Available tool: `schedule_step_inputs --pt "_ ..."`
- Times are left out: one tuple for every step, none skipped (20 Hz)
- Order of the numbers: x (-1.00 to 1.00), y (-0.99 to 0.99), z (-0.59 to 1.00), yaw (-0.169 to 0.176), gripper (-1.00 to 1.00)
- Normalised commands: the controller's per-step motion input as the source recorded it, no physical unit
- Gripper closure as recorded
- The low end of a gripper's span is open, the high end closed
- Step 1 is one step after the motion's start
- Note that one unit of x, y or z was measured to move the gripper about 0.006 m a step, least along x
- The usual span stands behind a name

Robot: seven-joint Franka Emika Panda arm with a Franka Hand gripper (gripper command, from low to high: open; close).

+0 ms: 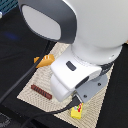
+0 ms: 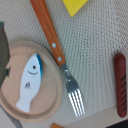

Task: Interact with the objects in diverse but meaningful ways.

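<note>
In the wrist view a white-grey fish [image 2: 29, 82] lies on a round wooden plate [image 2: 52, 102]. A dark brown sausage [image 2: 120, 85] lies on the woven mat, and a corner of the yellow carton [image 2: 76, 6] shows at the picture's edge. In the exterior view the orange bread loaf [image 1: 45, 60], the sausage [image 1: 41, 92] and the yellow carton [image 1: 76, 112] lie on the beige mat [image 1: 30, 80]. The arm's white wrist [image 1: 75, 75] hangs over the mat and hides the plate and fish. The gripper's fingers show in neither view.
An orange-handled fork [image 2: 52, 42] lies beside the plate, tines [image 2: 74, 100] toward the bottom of the wrist view. A grey rounded edge [image 2: 3, 50] shows beside the plate. Black cables [image 1: 20, 80] cross the dark table around the mat.
</note>
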Motion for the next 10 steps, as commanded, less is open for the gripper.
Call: schedule_step_inputs --pt "-0.67 0.33 -0.22 0.102 -1.0" --pt "-0.69 0.32 -0.23 0.104 -1.0" --pt "-0.67 0.28 -0.19 0.114 -1.0" --pt "-0.67 0.25 -0.08 0.113 -1.0" --pt "-0.67 0.29 0.0 0.105 -1.0" --pt "-0.72 0.33 0.02 0.1 -1.0" --pt "-0.74 0.34 0.05 0.104 -1.0" --pt "-0.75 0.36 0.04 0.101 -1.0" --pt "-0.77 0.34 0.0 0.091 -1.0" --pt "-0.84 0.31 0.0 0.057 -1.0"
